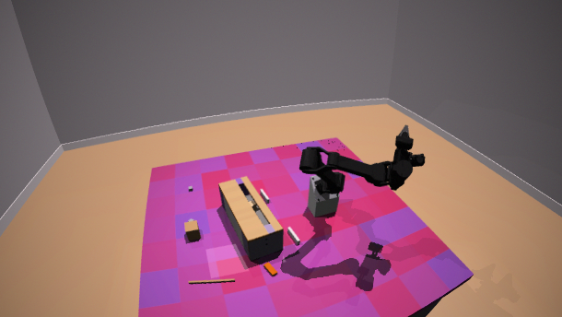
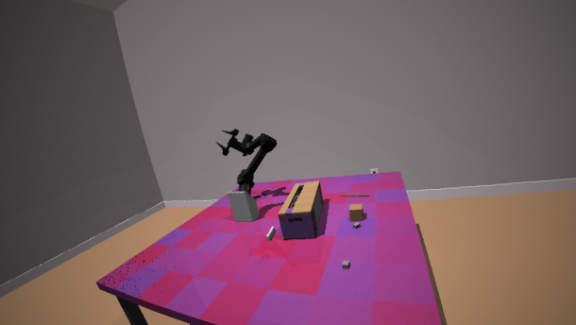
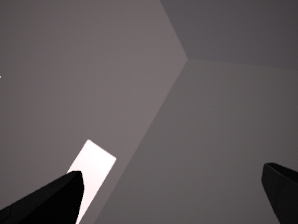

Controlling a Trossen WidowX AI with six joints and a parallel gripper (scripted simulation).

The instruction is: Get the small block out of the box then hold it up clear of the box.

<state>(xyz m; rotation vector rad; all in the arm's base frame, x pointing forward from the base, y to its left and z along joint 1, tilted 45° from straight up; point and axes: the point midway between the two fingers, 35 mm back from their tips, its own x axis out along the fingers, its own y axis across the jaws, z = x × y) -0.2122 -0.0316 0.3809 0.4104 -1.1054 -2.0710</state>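
Observation:
The tan box [image 1: 258,230] [image 2: 309,196] stands on the checkered table, with a dark slot along its top. I cannot make out a block on the shelf inside. A small orange block [image 1: 270,269] lies on the table just off the box's near end in the top view; the box hides it in the exterior view. My gripper [image 1: 405,131] [image 2: 222,138] [image 3: 173,177] is open and empty. It points up, high in the air and far to the side of the box. The wrist view shows walls and a bright white panel between the fingers.
A thin wooden stick [image 1: 212,281] [image 2: 354,195] lies near the box's end. Two white bars [image 1: 264,195] [image 1: 293,235] lie along the box's side. A brown cube [image 1: 192,230] [image 2: 356,212] and a small grey cube [image 1: 190,188] [image 2: 346,265] sit beyond it. The arm's grey base [image 1: 322,205] [image 2: 243,206] stands close by.

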